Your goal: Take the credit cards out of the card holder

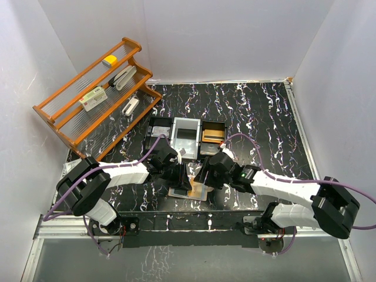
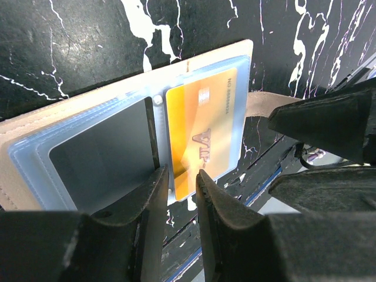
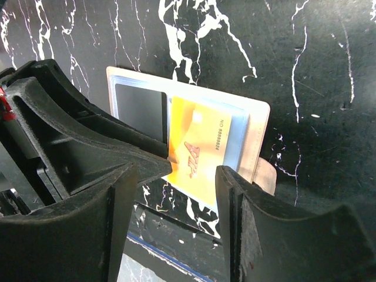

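**While the holder lies open, the orange card wants a flat, straight pull**

Since the black marbled table (image 1: 264, 117) is slick, the step in hand, drawing a card from its sleeve, seems to depend on one arm anchoring while the other pulls. A three-compartment tray (image 1: 154, 124) sits mid-table. Just in front of it, close to the near edge and about midway along it, the card holder (image 3: 258, 135) lies spread open and flat.

Both arms meet over it. The right tool (image 3: 176, 173) stands roughly half open with nothing in its grasp, its jaws straddling the exposed end of the orange card. The left tool (image 2: 179, 175) shows only a narrow slit between its jaws, set over the card's near edge. Whether it pinches the clear sleeve, pinches the card, or merely presses down cannot be told.

The orange card (image 2: 200, 129) sits in a clear pocket beside the fold. A good pull would likely keep the left tool bearing on the holder, close the right tool on bare card only, and slide it parallel to the table. Catching the sleeve, or the snap tab (image 3: 267, 176), would drag the whole holder along.
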### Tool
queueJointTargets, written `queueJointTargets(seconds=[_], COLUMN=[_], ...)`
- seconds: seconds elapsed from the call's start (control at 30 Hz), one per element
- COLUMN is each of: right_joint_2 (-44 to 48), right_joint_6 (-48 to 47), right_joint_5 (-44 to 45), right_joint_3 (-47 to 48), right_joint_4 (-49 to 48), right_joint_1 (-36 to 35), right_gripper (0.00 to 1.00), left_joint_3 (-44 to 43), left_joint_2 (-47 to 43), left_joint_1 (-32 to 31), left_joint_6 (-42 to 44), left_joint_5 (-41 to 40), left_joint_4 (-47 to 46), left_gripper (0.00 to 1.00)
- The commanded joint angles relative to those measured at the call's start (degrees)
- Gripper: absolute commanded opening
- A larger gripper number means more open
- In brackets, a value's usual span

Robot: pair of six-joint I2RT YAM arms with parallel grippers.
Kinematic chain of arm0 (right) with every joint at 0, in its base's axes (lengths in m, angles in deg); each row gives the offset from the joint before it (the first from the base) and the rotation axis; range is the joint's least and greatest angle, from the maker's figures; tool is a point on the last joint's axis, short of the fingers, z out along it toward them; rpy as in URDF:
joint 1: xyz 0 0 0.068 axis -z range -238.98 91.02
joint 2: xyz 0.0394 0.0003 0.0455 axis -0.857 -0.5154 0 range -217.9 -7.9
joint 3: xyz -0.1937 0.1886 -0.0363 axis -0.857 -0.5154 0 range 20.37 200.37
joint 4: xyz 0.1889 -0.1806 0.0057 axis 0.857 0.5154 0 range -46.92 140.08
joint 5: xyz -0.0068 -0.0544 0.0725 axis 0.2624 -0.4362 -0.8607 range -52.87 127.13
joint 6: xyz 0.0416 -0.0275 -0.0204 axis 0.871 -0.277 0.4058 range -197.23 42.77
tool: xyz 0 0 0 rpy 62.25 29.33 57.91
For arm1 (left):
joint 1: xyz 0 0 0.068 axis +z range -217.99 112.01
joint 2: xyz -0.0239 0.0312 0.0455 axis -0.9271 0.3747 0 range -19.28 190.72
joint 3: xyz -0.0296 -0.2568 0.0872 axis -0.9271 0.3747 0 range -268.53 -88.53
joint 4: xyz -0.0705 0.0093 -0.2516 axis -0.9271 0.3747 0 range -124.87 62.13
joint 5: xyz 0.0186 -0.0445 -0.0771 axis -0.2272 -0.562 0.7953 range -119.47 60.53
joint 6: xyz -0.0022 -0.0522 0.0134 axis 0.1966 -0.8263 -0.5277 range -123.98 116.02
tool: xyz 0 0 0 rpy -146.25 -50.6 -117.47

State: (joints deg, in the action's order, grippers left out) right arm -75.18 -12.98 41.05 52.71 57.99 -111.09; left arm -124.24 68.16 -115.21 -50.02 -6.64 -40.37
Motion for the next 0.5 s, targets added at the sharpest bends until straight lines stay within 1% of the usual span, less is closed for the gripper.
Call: queueJointTargets(seconds=[0.0, 0.1, 0.23, 0.47], right_joint_2=[-1.7, -4.5, -8.3, -9.9], right_joint_6=[-0.4, -0.1, 0.7, 1.7], right_joint_5=[-2.5, -3.7, -2.3, -2.7], right_joint_3=[1.1, 1.4, 1.7, -0.9], right_joint_4=[-2.5, -2.2, 0.7, -1.0], right_joint_1=[-0.2, -0.2, -0.2, -0.2], right_gripper=[0.52, 0.49, 0.44, 0.34], left_joint_3=[-0.1, -0.1, 0.0, 1.7], left_joint_2=[-1.5, -1.5, -1.4, -1.1], left_joint_1=[-0.1, -0.1, -0.1, -0.1], left_joint_6=[0.6, 0.5, 0.3, -2.4], left_joint_5=[-0.8, -0.8, -0.5, 1.5], left_joint_4=[2.5, 2.2, 1.8, -2.3], left_gripper=[0.25, 0.25, 0.25, 0.24])
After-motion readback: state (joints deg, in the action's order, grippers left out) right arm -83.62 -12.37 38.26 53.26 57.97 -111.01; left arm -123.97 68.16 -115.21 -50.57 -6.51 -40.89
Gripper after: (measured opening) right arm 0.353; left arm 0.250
